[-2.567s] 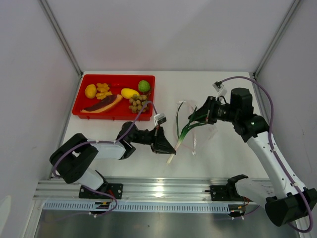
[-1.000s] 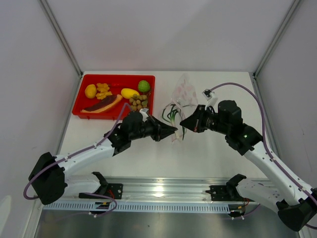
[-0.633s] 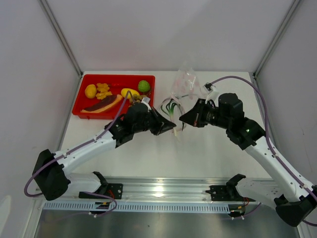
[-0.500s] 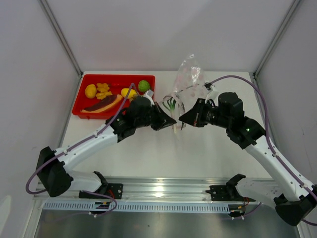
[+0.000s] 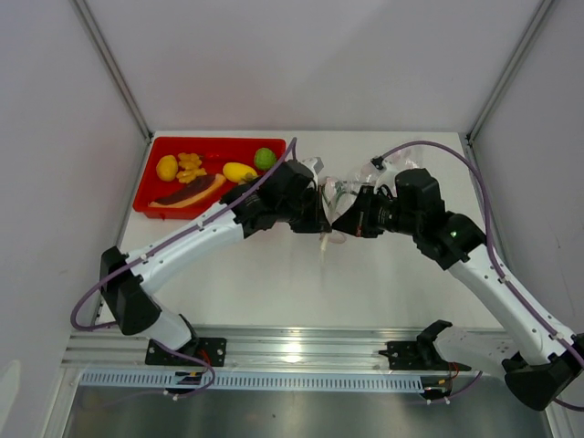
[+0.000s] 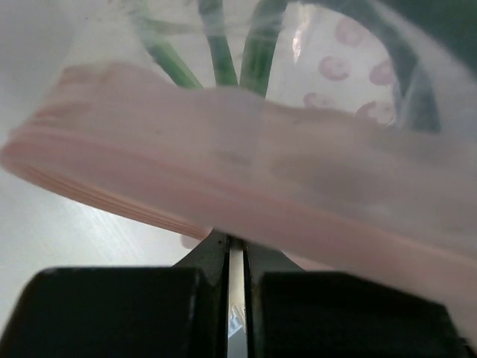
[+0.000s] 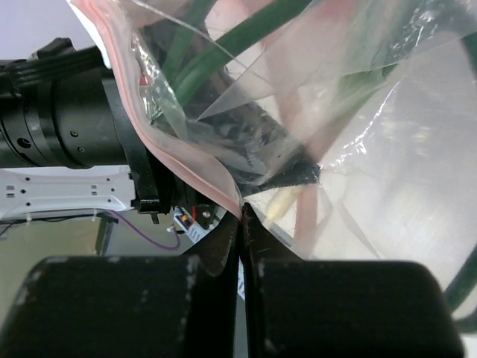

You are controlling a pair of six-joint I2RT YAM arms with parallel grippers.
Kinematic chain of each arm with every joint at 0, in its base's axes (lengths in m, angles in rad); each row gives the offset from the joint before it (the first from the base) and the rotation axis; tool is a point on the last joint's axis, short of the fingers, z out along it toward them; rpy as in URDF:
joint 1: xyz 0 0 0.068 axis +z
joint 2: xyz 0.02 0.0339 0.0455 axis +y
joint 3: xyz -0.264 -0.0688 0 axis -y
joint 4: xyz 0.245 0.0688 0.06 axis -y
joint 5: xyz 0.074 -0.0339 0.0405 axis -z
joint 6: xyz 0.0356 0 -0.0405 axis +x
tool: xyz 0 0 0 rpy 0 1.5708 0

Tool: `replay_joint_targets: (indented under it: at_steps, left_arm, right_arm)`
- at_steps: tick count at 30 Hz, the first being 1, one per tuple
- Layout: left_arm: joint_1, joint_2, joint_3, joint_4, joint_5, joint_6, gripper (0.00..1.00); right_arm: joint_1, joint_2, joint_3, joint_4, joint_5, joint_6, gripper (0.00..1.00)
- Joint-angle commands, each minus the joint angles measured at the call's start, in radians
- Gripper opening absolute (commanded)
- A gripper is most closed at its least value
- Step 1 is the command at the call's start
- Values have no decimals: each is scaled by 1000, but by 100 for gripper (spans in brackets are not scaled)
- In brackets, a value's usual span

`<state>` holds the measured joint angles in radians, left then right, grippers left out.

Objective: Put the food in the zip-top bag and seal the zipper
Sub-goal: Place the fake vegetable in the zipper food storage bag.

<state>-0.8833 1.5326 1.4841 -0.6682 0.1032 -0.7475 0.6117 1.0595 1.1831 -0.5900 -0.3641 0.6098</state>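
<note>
Both jaws clamped shut on zipper (image 6: 223, 201).
The zip-top bag (image 5: 332, 195) is held between left jaws and right jaws, green-leaved vegetable (image 6: 259, 45) inside.

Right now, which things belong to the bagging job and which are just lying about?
Job: bag, its pink zipper, green vegetable inside; left gripper and right gripper, both shut on the bag's mouth.
Lying about: lemon, orange pieces, mango, lime, dark slice, red tray (only holds the food), table.

Zip-top bag (image 5: 334, 195) (1 vegetable (image 6: 261, 52) inside) hangs right of the tray (image 5: 219, 140).
</note>
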Motion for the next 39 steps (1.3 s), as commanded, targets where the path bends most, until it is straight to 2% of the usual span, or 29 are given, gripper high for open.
replay_joint_targets:
  at_steps: [1,5,6,10,15,17,20,22,24,25,28,31,34,36,39]
  left_arm:
    - [-16,-31,-24,-47,-46,66,1]
    - [-28,-138,-218,92,-96,69,1]
    - [-28,-185,-308,128,-89,71,1]
    - [-36,-259,-421,225,-94,79,1]
    - [-51,-253,-389,256,-37,129,1]
    - [-59,-229,-323,231,-2,142,1]
    - [-59,-154,-194,46,-3,61,1]
    - [-52,-134,-138,-36,-25,-64,1]
    - [-42,-141,-137,4,66,-155,1]
    - [-30,-147,-151,77,96,-177,1]
    - [3,-143,-143,101,119,-268,1]
    - [38,-126,-128,61,87,-312,0]
    - [37,-118,-105,12,-64,-328,1]
    - [24,-124,-131,53,-92,-349,1]
    - [-22,-140,-172,106,-216,-369,1]
  right_arm:
    - [-7,-13,58,-57,56,-60,0]
    - [-23,-29,82,-85,91,-90,0]
    - [-24,-27,91,-88,90,-94,0]
    - [-24,-15,96,-79,64,-94,0]
    - [-12,13,79,-57,15,-73,0]
    - [0,20,73,-51,16,-65,0]
    - [32,11,58,-36,36,-77,0]
    - [60,4,41,-24,50,-88,0]
    - [82,-6,18,-8,60,-96,0]
    - [97,-10,7,-2,65,-97,0]
    - [112,-27,-26,7,86,-91,0]
    - [118,-52,-36,6,97,-78,0]
    - [120,-62,-31,4,109,-47,0]
    - [118,-64,-39,18,116,-27,0]
    - [114,-46,-39,33,113,30,0]
